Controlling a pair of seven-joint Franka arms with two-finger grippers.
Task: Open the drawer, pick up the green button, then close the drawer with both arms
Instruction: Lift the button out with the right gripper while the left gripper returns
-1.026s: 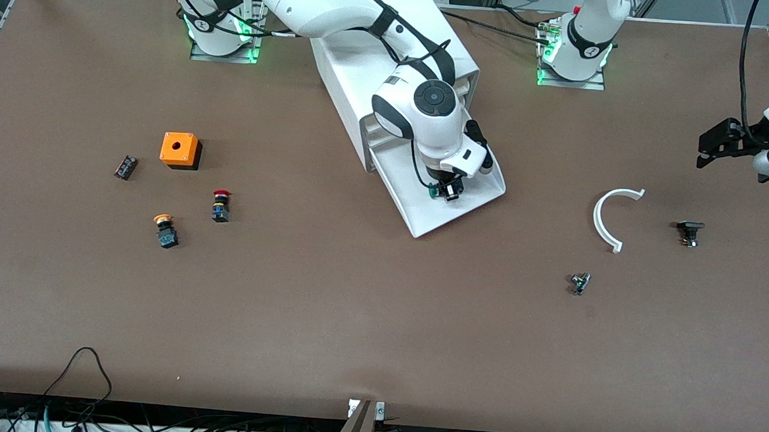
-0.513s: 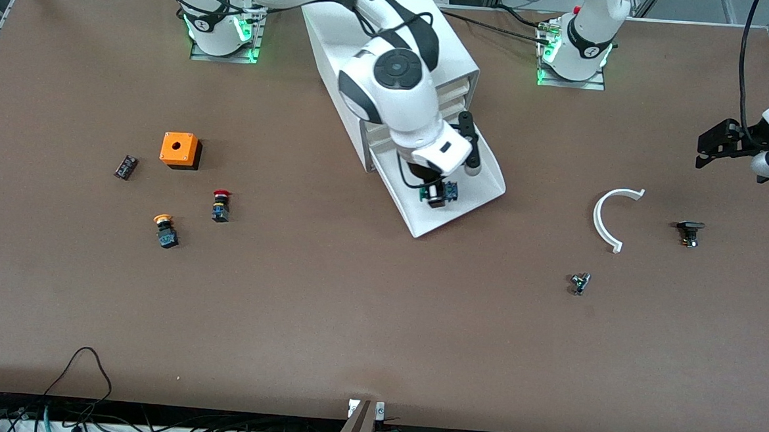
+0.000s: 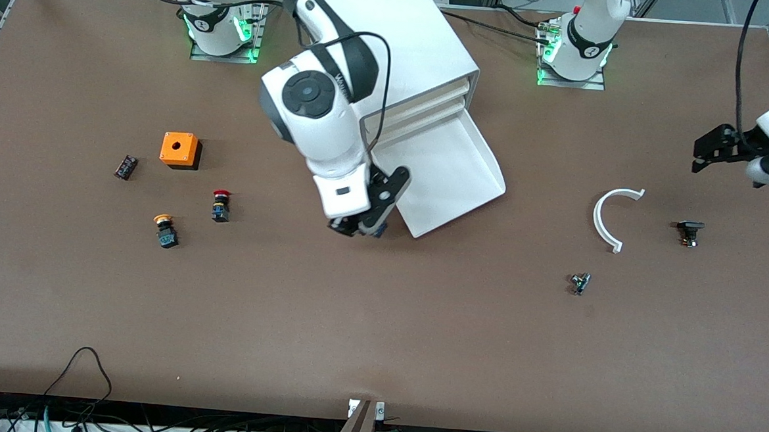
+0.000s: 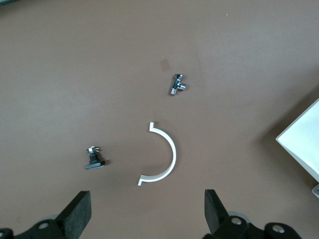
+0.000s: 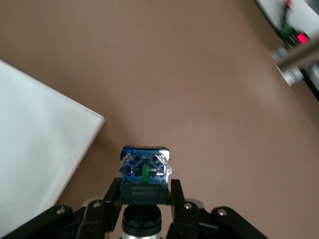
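Observation:
The lowest drawer (image 3: 456,167) of the white cabinet (image 3: 407,39) stands pulled out, and its tray shows nothing inside. My right gripper (image 3: 357,228) hangs over the bare table just off the drawer's front corner, toward the right arm's end. It is shut on the button (image 5: 145,172): the black body sits between the fingers (image 5: 110,196) and the blue base points away from the wrist, while the cap is hidden. The drawer's corner (image 5: 45,149) shows beside it. My left gripper (image 3: 709,151) waits open in the air over the left arm's end of the table, nothing between its fingers (image 4: 77,216).
An orange box (image 3: 179,149), a red-capped button (image 3: 220,205), an orange-capped button (image 3: 165,229) and a small black part (image 3: 125,167) lie toward the right arm's end. A white arc (image 3: 611,218), a black part (image 3: 689,232) and a metal fitting (image 3: 579,283) lie toward the left arm's end.
My right gripper has lifted the button out of the drawer and carried it toward the right arm's end, off the tray and over the table. The left gripper has hardly moved.

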